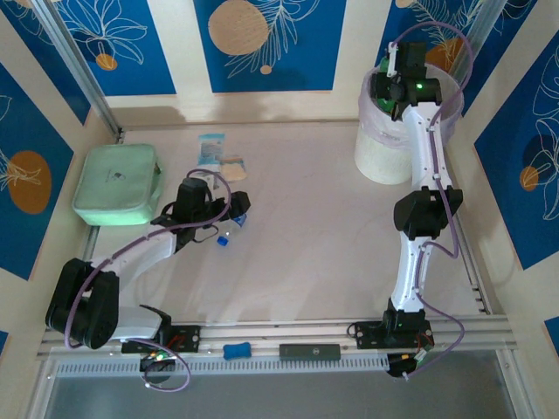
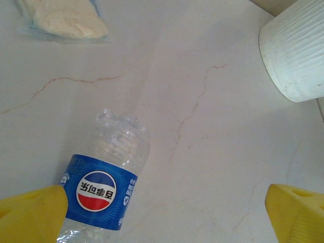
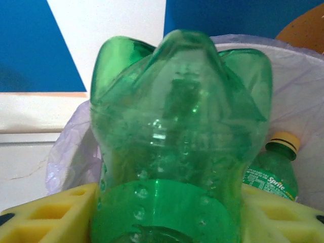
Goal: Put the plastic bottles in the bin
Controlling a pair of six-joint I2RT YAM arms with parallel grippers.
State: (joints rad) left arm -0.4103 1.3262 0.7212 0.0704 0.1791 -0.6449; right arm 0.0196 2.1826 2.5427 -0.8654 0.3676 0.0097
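A green plastic bottle (image 3: 177, 142), bottom end up, sits between the yellow fingers of my right gripper (image 3: 167, 212), which is opening above the bin (image 1: 380, 153). The bin's pink liner (image 3: 304, 91) holds another green bottle with a yellow cap (image 3: 271, 174). In the top view the right gripper (image 1: 393, 87) hangs over the bin's mouth. A clear bottle with a blue label (image 2: 104, 187) lies on the table beside the left finger of my open left gripper (image 2: 164, 215). From above, that bottle (image 1: 229, 229) lies just under the left gripper (image 1: 229, 212).
A mint-green zip pouch (image 1: 118, 183) lies at the far left. A blue-white packet (image 1: 212, 148) and a cream packet (image 1: 231, 168) lie behind the left gripper; the cream one (image 2: 63, 17) also shows from the left wrist. The bin's ribbed wall (image 2: 298, 50) stands far right.
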